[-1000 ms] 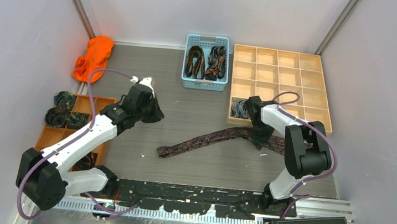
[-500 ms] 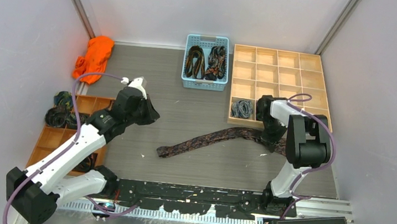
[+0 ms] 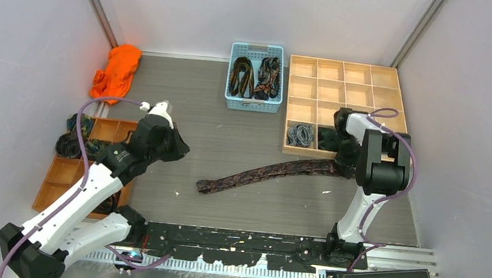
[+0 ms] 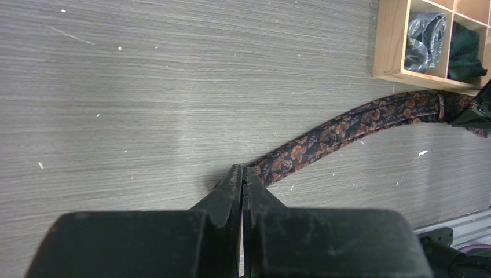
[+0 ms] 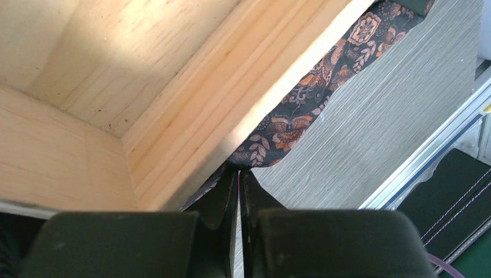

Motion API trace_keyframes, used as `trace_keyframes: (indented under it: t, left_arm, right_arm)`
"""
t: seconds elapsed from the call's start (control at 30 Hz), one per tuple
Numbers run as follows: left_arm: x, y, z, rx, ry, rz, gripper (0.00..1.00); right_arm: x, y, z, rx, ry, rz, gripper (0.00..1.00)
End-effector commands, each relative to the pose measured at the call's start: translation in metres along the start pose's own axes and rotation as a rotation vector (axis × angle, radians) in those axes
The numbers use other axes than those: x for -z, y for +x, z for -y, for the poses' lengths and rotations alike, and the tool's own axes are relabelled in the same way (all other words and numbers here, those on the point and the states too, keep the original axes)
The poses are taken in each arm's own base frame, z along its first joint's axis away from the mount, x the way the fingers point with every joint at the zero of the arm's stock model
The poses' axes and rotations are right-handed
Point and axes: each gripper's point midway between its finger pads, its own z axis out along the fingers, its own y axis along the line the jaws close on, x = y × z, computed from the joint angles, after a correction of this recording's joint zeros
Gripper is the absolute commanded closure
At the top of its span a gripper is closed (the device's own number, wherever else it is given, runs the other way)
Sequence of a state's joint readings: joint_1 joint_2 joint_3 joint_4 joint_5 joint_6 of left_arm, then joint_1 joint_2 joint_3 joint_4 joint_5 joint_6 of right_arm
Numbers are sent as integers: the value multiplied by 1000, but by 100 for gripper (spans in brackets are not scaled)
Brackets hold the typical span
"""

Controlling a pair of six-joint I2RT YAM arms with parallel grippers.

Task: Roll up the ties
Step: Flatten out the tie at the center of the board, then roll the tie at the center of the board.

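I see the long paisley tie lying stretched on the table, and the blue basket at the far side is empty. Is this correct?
One detail is wrong. The paisley tie does lie stretched on the table, but the blue basket is not empty. The top external view shows dark ties folded inside it.

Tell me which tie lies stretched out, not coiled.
The brown paisley tie across the table, the right gripper partway along it. The others are looped in the blue basket or coiled in the right wooden tray and left wooden tray.
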State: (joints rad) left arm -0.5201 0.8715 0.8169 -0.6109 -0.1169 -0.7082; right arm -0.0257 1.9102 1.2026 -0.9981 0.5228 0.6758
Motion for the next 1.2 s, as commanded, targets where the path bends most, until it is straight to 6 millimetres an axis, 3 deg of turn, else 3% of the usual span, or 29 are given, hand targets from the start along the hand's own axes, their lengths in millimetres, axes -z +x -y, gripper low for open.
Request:
trace_keyframes:
  t: [0.0,0.17,0.3,0.5,0.6,0.67,0.73,0.83,0.93,1.0,1.1,1.17]
  left_arm:
    - [12,-4,-12,20,-42,37,100]
    - [24,-10,-21,10,-76,78,100]
    - [33,-18,-26,-4,-111,102,100]
    - [53,-39,-24,-2,-127,161,100]
    - [69,-59,-23,-4,-148,221,100]
    - [85,-81,-21,-10,-168,286,100]
    - [107,-109,-16,-6,-182,372,100]
    - [151,-150,-8,19,-179,513,100]
    - [187,-174,-8,36,-184,613,100]
    - [208,-182,-13,42,-207,660,100]
    - [237,-187,-30,64,-267,717,100]
    - [252,-184,-37,83,-272,741,100]
  right_arm:
    - [5,-31,-10,-63,-45,101,90]
    - [38,-50,8,-118,-96,213,90]
    - [87,-52,20,-170,-260,294,88]
    - [186,-33,32,-137,-614,485,61]
    - [240,-10,28,-22,-719,599,33]
    - [262,10,16,91,-747,625,5]
    - [275,32,-5,213,-784,612,0]
    - [276,68,-52,401,-839,541,0]
    - [284,115,-97,586,-907,501,0]
    - [297,147,-123,668,-959,499,2]
    - [316,197,-150,781,-972,525,20]
    - [327,222,-165,816,-950,560,25]
